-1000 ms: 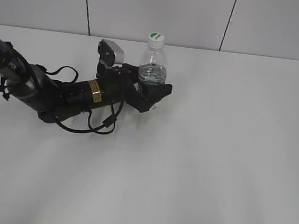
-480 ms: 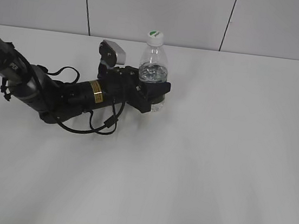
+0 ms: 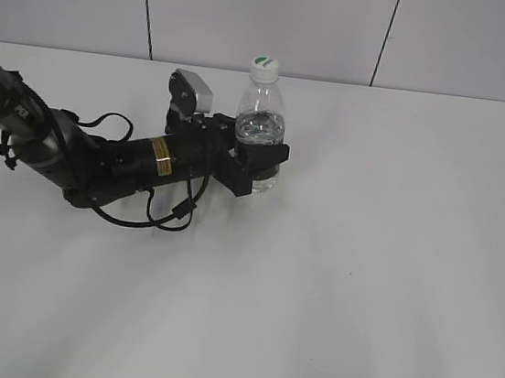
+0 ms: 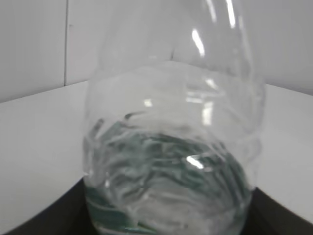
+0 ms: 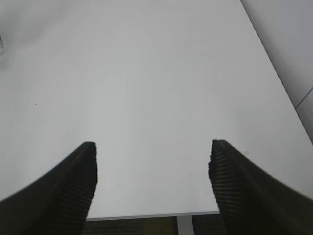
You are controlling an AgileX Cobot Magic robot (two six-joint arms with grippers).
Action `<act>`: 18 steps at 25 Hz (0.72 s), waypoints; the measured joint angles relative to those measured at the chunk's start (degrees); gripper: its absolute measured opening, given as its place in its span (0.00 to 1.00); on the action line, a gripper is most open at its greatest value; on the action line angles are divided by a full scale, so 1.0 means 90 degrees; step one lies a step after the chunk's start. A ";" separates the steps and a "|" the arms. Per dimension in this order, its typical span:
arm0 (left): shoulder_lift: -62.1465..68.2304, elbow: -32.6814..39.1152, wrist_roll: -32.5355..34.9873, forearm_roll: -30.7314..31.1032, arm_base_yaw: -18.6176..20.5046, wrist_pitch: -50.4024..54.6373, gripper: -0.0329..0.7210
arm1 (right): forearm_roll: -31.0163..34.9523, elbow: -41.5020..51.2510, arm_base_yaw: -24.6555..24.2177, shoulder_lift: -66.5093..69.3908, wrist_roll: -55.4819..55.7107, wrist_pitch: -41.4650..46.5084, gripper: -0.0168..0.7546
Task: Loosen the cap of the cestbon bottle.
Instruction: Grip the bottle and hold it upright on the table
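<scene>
White worktop (image 3: 360, 285) carried the cestbon bottle (image 3: 260, 127) upright, part-filled with water, cap (image 3: 265, 66) on. My left gripper (image 3: 258, 160) was clamped round its lower body; my right gripper (image 5: 152, 183) hung wide apart, empty. Squeezing too hard could crush the bottle and spill water once loosened.

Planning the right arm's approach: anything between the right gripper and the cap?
Nothing visible. The cap sits exposed on top of the cestbon bottle, which the left gripper grips low on the body. The right gripper is open over bare table, outside the exterior view.
</scene>
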 joint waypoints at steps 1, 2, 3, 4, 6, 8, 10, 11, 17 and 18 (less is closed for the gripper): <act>0.0000 0.0000 0.0009 0.0159 0.0031 -0.0046 0.58 | 0.0000 0.0000 0.0000 0.0000 0.0000 0.0000 0.73; 0.0000 0.0000 0.0009 0.0334 0.0058 -0.0082 0.58 | 0.0000 0.0000 0.0000 0.0000 0.0000 0.0000 0.73; -0.0009 0.0000 0.0016 0.0458 0.0084 -0.0103 0.58 | 0.0000 0.0000 0.0000 0.0000 0.0000 0.0000 0.73; -0.0045 0.0031 0.0025 0.0574 0.0108 -0.0109 0.58 | 0.0000 0.0000 0.0000 0.0000 0.0000 0.0000 0.73; -0.0138 0.0164 0.0024 0.0679 0.0156 -0.0104 0.58 | 0.0000 0.0000 0.0000 0.0000 0.0000 0.0000 0.73; -0.0291 0.0417 0.0115 0.0726 0.0213 -0.0094 0.58 | 0.0000 0.0000 0.0000 0.0000 0.0000 0.0000 0.73; -0.0500 0.0716 0.0256 0.0746 0.0261 -0.0086 0.58 | 0.0000 0.0000 0.0000 0.0000 0.0000 0.0000 0.73; -0.0610 0.0881 0.0345 0.0755 0.0269 -0.0079 0.58 | 0.0000 0.0000 0.0000 0.0000 0.0000 0.0000 0.73; -0.1072 0.1522 0.0645 0.0846 0.0191 -0.0093 0.58 | 0.0000 0.0000 0.0000 0.0000 0.0000 0.0000 0.73; -0.1091 0.1597 0.0653 0.0830 0.0172 -0.0101 0.58 | 0.0000 0.0000 0.0000 0.0000 0.0000 0.0000 0.73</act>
